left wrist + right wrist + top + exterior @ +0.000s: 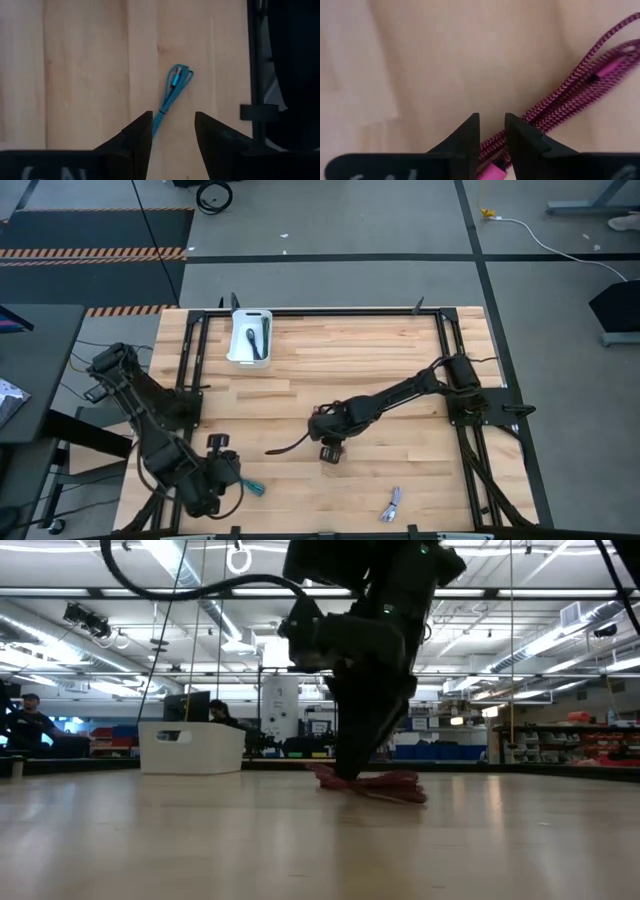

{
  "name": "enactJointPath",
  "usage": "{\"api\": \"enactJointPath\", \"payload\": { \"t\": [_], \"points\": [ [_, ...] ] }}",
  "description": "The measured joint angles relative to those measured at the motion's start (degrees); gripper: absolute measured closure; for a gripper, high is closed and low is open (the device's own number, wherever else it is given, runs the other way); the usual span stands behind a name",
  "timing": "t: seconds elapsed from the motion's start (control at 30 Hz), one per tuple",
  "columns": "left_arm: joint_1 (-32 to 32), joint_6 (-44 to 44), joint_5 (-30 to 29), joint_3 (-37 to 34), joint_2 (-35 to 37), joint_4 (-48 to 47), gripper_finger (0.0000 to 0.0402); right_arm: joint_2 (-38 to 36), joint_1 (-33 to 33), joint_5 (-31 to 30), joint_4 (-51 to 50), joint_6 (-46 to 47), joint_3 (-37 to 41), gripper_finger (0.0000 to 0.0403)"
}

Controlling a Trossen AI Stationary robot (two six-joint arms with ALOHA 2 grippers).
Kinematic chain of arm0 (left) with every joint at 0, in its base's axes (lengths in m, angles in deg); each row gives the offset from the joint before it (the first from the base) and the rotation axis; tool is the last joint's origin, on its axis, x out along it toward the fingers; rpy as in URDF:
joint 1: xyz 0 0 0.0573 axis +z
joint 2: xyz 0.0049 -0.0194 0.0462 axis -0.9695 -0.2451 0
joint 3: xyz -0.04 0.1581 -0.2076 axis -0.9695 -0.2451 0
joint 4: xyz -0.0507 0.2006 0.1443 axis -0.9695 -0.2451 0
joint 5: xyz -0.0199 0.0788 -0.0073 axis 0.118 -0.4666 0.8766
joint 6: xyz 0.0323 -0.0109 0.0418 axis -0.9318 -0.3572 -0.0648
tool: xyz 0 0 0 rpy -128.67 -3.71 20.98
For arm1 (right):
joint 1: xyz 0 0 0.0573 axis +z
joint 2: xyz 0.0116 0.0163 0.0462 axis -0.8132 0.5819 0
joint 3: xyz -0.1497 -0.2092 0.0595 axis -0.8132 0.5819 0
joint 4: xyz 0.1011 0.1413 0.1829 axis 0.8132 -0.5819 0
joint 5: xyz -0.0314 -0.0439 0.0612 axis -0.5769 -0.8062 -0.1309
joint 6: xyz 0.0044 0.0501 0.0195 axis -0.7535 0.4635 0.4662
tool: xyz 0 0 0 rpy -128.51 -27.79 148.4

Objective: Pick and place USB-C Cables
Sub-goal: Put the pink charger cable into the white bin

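Observation:
The magenta cable (580, 80) lies on the wood near the table's middle (288, 446), and its bundle shows in the low view (392, 785). My right gripper (492, 129) stands over one end of it (328, 448), still part open. The teal cable (173, 87) lies flat near the table's near-left part (257, 488). My left gripper (172, 125) is open above it, fingers on either side of its tail. A pale lilac-grey cable (392, 503) lies near the near edge. Dark cables lie in the white bin (250, 335). My right gripper has the magenta cable between its two parted fingers, around several strands near one end of the bundle (492, 145). The fingers (350, 772) come from above, pointing down. The bundle still lies flat on the table, stretching away from the fingers.
The white bin (192, 747) stands near the table's far edge, left of centre. A black metal frame (445, 340) runs along the table's sides and far edge. Bare wood lies between the bin and both grippers. People sit in the room beyond the table.

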Motion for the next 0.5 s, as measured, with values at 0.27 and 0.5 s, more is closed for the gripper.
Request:
{"api": "enactJointPath", "payload": {
  "t": [0.27,0.5],
  "points": [
    [-3.71,6.77,-2.38,0.0,-0.02,0.05,0.0247,-0.09,0.81,-5.65,-11.43,-0.56,-7.16,0.0307],
    [-5.27,8.4,-3.67,0.0,-0.02,-0.02,0.0247,0.03,0.45,-4.31,-13.26,-1.64,-5.78,0.0272]
  ]
}}
